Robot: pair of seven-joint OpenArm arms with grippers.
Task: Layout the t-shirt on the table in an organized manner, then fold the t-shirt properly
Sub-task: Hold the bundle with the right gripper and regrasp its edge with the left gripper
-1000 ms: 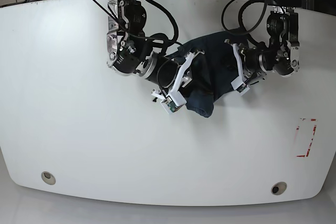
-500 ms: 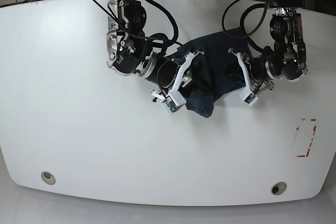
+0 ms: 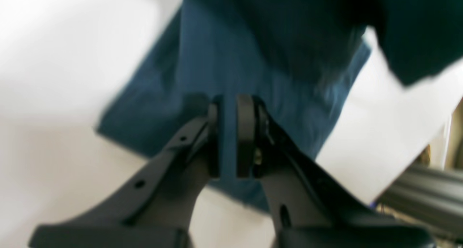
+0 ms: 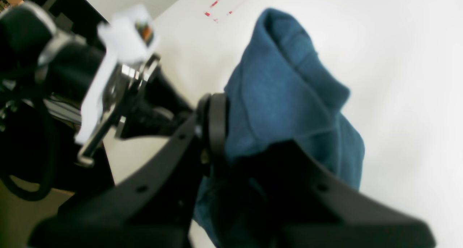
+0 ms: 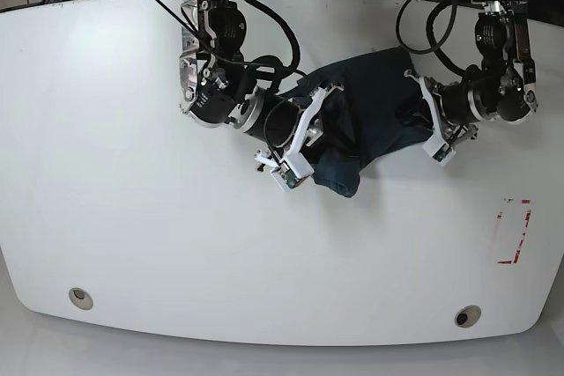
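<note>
T-shirt (image 5: pixel 370 112): I am seeing it lying bunched at the table's (image 5: pixel 132 217) far centre, long axis running left-right between both arms.
Left gripper (image 3: pixel 227 132): I am reading it as pinching a cloth fold.
Right gripper (image 4: pixel 231 139): I am reading it as clamping bunched cloth.

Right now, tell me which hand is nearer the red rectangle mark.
Left. The left hand sits up-left of the red rectangle mark; the right hand is farther left.
</note>
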